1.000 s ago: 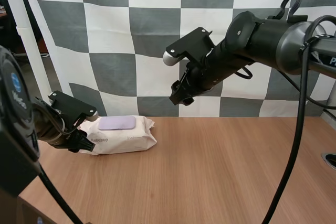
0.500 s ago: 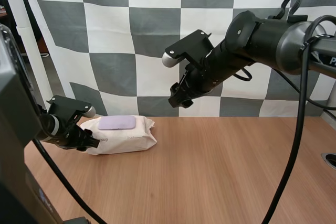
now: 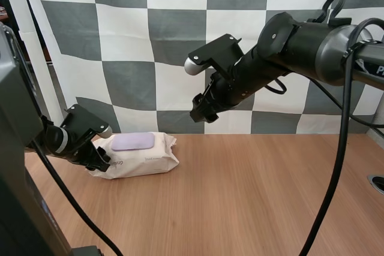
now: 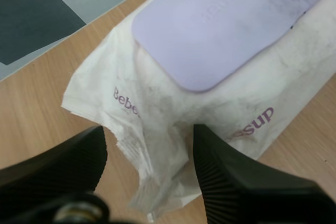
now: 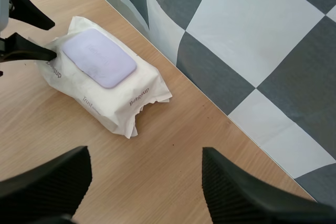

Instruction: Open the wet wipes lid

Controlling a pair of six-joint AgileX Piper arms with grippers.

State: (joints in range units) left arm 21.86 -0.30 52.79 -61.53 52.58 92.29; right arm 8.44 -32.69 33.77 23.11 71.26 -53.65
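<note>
A white wet wipes pack (image 3: 147,160) lies on the table at the left, its lilac lid (image 3: 133,141) flat and closed on top. My left gripper (image 3: 99,161) is low at the pack's left end. In the left wrist view it (image 4: 149,148) is open, and the pack's (image 4: 157,108) crimped end lies between the fingers, just below the lid (image 4: 226,19). My right gripper (image 3: 203,112) hangs open high above the table, right of the pack. From the right wrist view (image 5: 144,182) the pack (image 5: 113,103), its lid (image 5: 98,57) and the left gripper (image 5: 52,40) lie far below.
The wooden table (image 3: 252,196) stretches bare to the right and front of the pack. A round hole (image 3: 377,182) sits at the table's right edge. The pack lies near the table's back edge.
My left gripper's wrist has risen and turned a little at the pack's left end. The right arm has edged slightly left. The pack and lid look the same.
</note>
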